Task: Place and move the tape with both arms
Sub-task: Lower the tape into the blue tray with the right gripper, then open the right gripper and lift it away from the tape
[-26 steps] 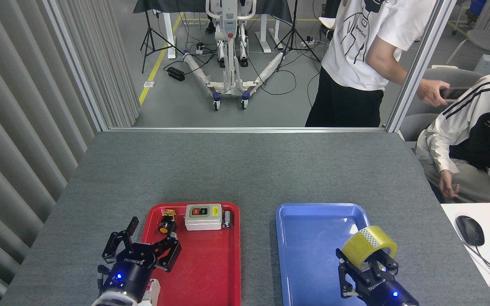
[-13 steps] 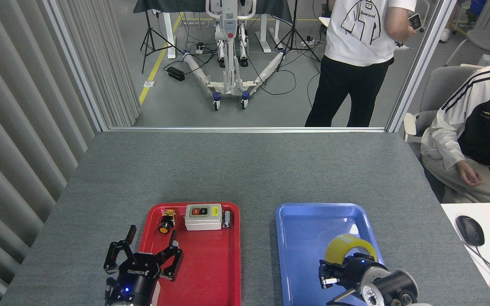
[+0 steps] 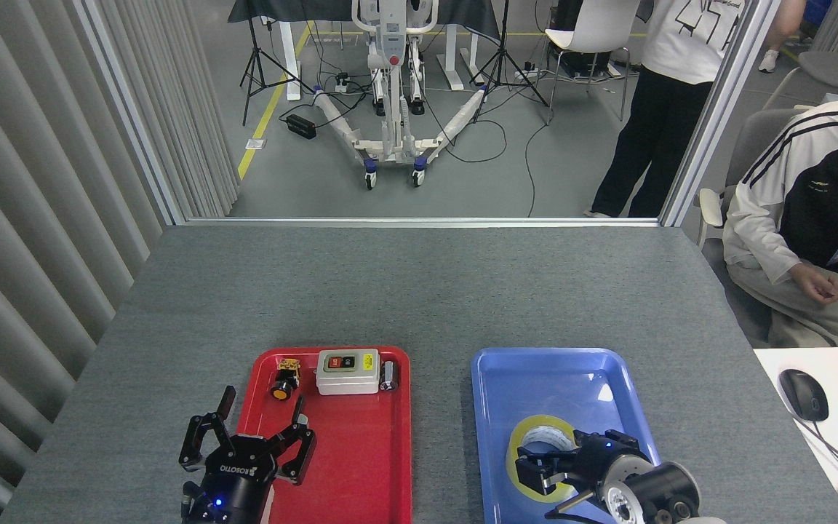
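Head view: tape [image 3: 540, 455] lies flat in blue tray [image 3: 535, 371], core axis up, at tray's near half. R gripper [image 3: 546, 469] on tape's near-right side, fingers over the ring; can't tell if clamped or let go. L gripper [image 3: 244, 451] well apart to the left, fingers spread, empty, at red tray [image 3: 361, 466] near-left edge. Red tray holds switch box [image 3: 347, 371], pushbutton [image 3: 284, 380], small metal part [image 3: 388, 375] along far end. R arm much nearer the tape.

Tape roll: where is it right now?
In the head view, the tape lies flat in the blue tray, near side, with the right gripper at its rim.
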You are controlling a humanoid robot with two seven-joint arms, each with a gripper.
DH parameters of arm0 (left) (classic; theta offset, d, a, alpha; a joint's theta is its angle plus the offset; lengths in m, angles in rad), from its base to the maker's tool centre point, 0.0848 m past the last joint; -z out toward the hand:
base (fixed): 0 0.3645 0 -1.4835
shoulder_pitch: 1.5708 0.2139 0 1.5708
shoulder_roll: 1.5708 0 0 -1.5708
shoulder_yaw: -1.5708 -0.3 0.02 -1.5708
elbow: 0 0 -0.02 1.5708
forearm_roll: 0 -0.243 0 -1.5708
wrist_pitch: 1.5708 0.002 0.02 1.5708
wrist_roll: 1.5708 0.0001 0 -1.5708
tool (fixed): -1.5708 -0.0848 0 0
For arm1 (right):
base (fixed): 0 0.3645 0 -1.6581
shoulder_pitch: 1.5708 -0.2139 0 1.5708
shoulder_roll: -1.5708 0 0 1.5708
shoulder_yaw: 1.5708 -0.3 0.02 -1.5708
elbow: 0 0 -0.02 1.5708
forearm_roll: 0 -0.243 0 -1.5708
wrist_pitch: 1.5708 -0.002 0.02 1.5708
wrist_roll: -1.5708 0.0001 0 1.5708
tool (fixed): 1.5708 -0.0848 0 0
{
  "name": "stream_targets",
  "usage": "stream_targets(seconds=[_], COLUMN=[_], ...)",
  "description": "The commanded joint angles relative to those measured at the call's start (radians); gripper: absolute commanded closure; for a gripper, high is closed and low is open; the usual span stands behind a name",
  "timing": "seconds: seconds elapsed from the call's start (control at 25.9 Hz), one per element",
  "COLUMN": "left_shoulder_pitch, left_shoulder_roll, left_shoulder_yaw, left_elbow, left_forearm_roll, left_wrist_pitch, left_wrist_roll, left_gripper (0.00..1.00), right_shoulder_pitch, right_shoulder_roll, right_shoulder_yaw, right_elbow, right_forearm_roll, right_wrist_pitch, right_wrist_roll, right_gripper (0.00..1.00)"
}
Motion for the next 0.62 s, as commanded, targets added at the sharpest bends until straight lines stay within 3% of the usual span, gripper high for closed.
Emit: stream_targets(seconds=[0.0, 0.15, 0.31, 0.39, 0.58], left_shoulder_pitch=[0.003, 0.001, 0.001, 0.003, 0.003], left_shoulder_roll=[0.001, 0.002, -0.001, -0.002, -0.002], left_shoulder_yaw=[0.0, 0.0, 0.002, 0.01, 0.011], left_elbow=[-0.001, -0.008, -0.022, -0.022, -0.022], left_forearm_roll=[-0.001, -0.002, -0.005, -0.005, -0.004], left_wrist_pitch=[0.0, -0.003, -0.005, -0.005, -0.015], left_wrist_roll=[0.001, 0.003, 0.001, -0.013, -0.025], left_gripper=[0.0, 0.0, 0.0, 0.0, 0.0], right_shoulder_pitch=[0.009, 0.058, 0.137, 0.17, 0.214], right_shoulder_roll=[-0.004, -0.011, -0.036, -0.039, -0.024], right_shoulder_yaw=[-0.008, -0.031, -0.062, -0.067, -0.067], right_elbow=[-0.005, -0.028, -0.032, -0.032, -0.037], right_forearm_roll=[0.0, 0.005, 0.058, 0.109, 0.161], right_wrist_pitch=[0.0, 0.006, 0.009, 0.015, 0.126], right_wrist_roll=[-0.077, -0.318, -0.784, -0.936, -1.04], right_gripper=[0.01, 0.01, 0.01, 0.01, 0.01])
